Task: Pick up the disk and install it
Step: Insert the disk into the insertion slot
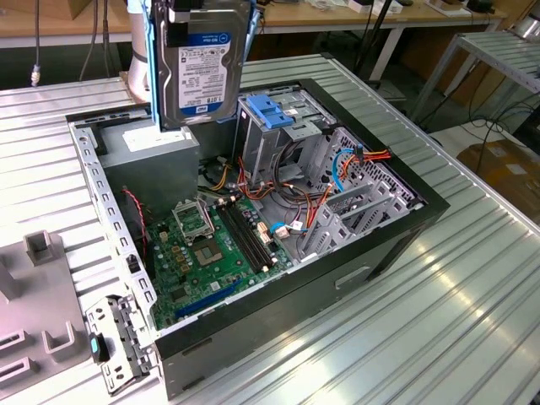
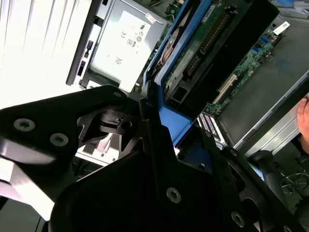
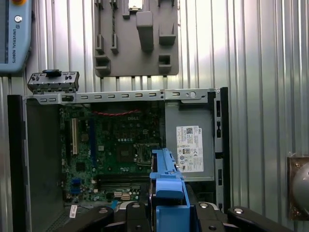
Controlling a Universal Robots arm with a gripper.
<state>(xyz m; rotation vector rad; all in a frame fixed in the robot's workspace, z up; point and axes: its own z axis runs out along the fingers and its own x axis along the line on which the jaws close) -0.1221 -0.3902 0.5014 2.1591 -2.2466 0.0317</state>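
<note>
Jaws of the gripper [image 3: 167,213] closed on the disk [image 1: 202,72], clamping it from both flanks at its upper end, so the blue-railed body hangs down out of the jaws, upright on edge, label toward the exterior camera. Disk held above the open computer case [image 1: 384,245], over the case corner that houses the grey power supply [image 1: 160,156]. Drive cage [image 1: 283,143] with blue bracket [image 1: 268,111] stands in the same case beside that corner; motherboard [image 1: 211,249] lies on the case floor
</note>
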